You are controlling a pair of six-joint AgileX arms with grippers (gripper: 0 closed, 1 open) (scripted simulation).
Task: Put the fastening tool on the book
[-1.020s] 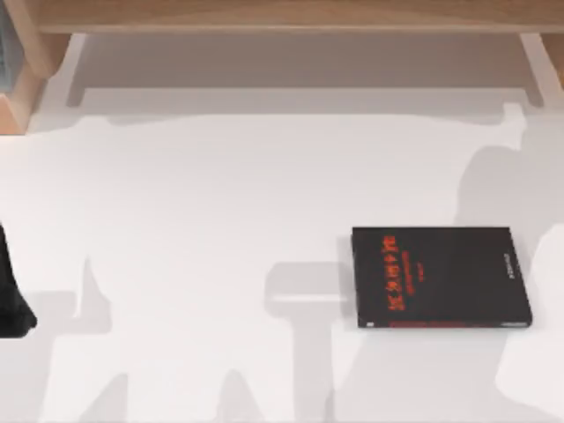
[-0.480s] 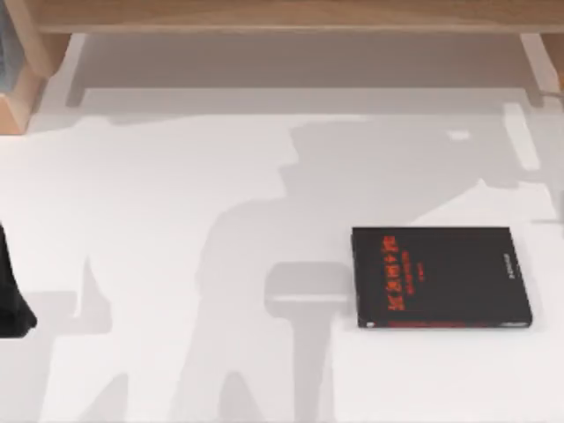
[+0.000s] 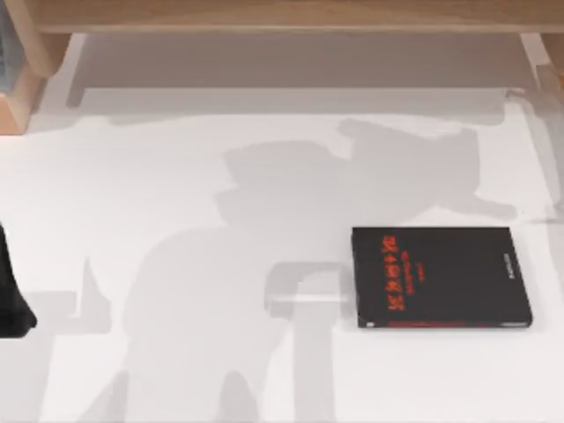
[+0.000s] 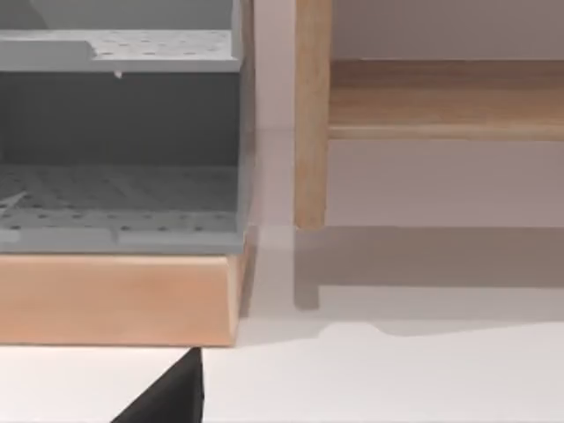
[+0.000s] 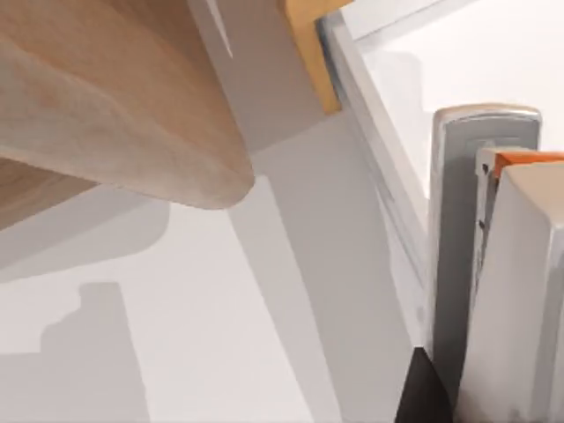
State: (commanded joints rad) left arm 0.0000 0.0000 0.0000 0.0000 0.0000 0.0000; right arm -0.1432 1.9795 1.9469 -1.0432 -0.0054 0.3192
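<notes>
The book [image 3: 442, 278] is lying flat on the white table [image 3: 176, 220], right of centre, red lettering along its left side, nothing resting on it. Left arm [image 3: 11, 295] is sitting parked at the table's left edge, well apart from the book; its gripper's opening cannot be told. Left wrist view is facing a grey perforated rack [image 4: 119, 141] on a wooden base [image 4: 119, 300]. Right wrist view is looking past a grey-white upright object [image 5: 493, 264] with an orange strip; what it is cannot be told.

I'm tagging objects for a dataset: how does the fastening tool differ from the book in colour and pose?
Colour: the fastening tool is whitish-grey with an orange part, while the book has a black cover with red lettering.
Pose: the book lies flat on the right side of the white table, its cover bare. The fastening tool is seen close up in the right wrist view, not on the book.
</notes>
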